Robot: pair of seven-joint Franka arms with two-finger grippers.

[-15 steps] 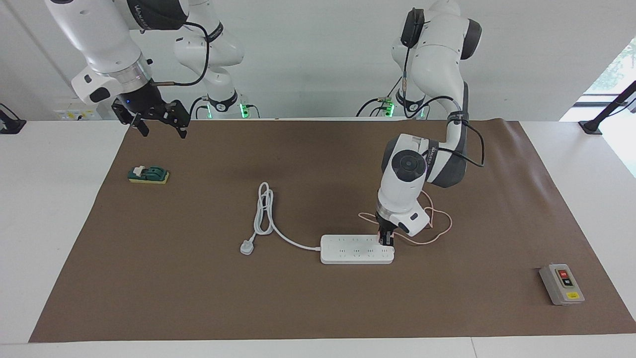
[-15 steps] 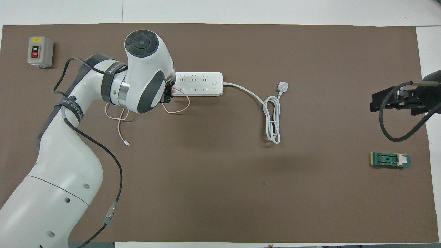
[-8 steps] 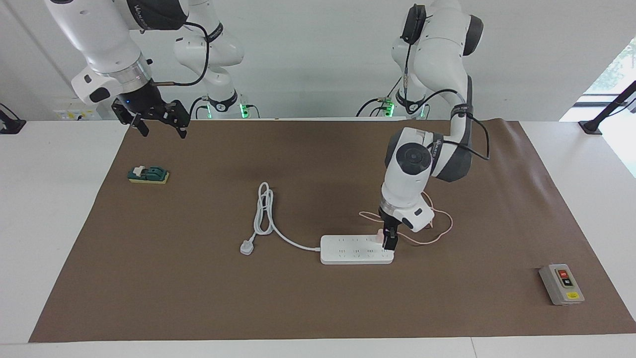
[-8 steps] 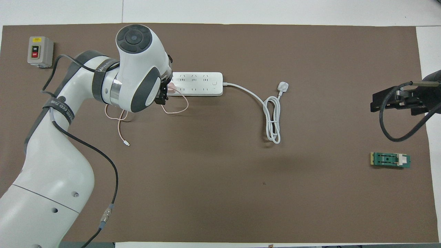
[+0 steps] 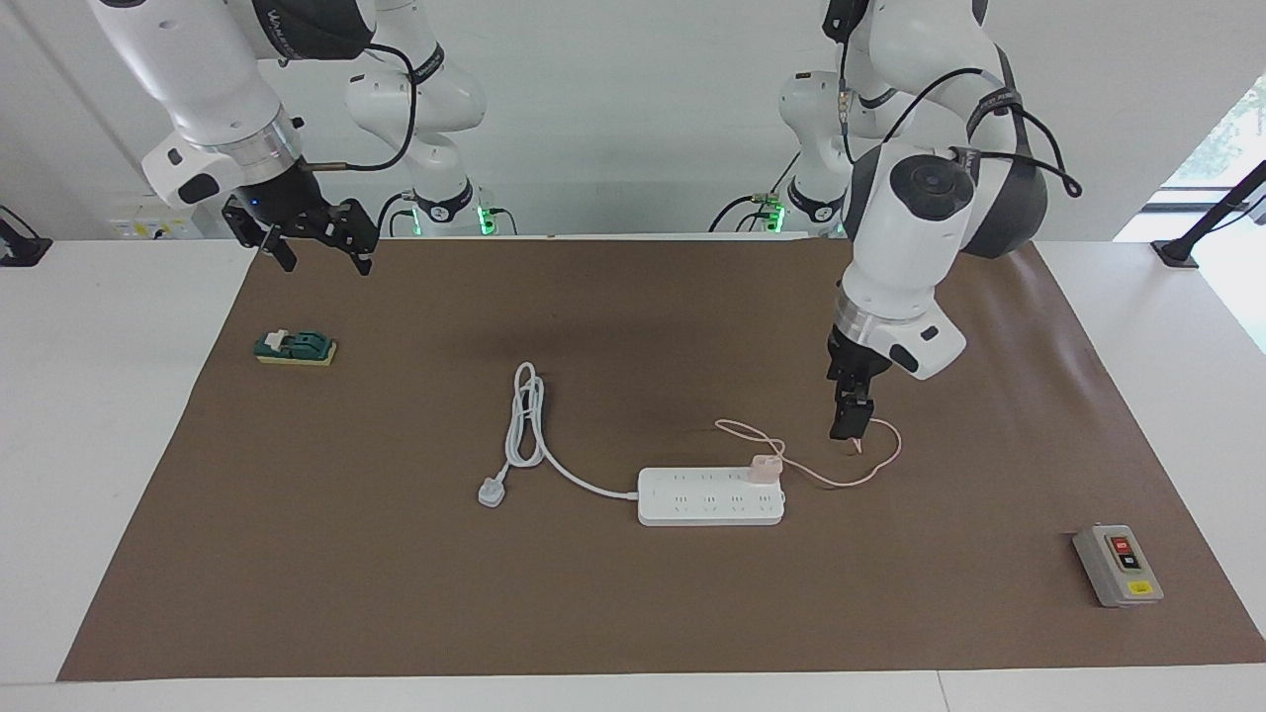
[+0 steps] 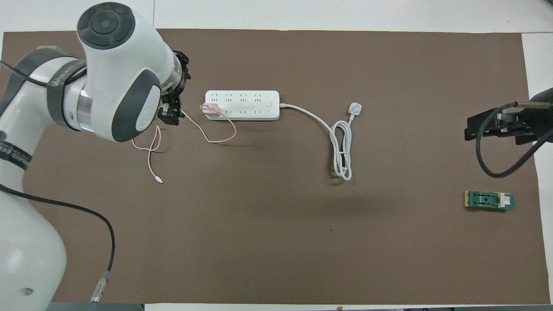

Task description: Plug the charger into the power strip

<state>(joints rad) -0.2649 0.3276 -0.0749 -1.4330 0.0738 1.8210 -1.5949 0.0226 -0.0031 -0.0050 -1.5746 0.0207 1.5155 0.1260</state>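
The pale pink charger (image 5: 764, 465) (image 6: 209, 109) stands upright on the white power strip (image 5: 710, 499) (image 6: 248, 105), at the strip's end toward the left arm. Its thin pink cable (image 5: 883, 463) (image 6: 224, 139) loops on the mat beside the strip. My left gripper (image 5: 852, 425) (image 6: 169, 116) hangs in the air over that cable, off the strip's end, open and holding nothing. My right gripper (image 5: 318, 247) (image 6: 490, 126) waits open above the mat's edge at the right arm's end.
The strip's thick white cord with its three-pin plug (image 5: 492, 491) (image 6: 354, 108) lies coiled toward the right arm's end. A green block (image 5: 297, 348) (image 6: 489, 201) sits below the right gripper. A grey button box (image 5: 1118, 566) stands farthest from the robots at the left arm's end.
The left gripper let go of the charger, leaving it standing on the strip, then rose and drew off past the strip's end. The right arm has not moved.
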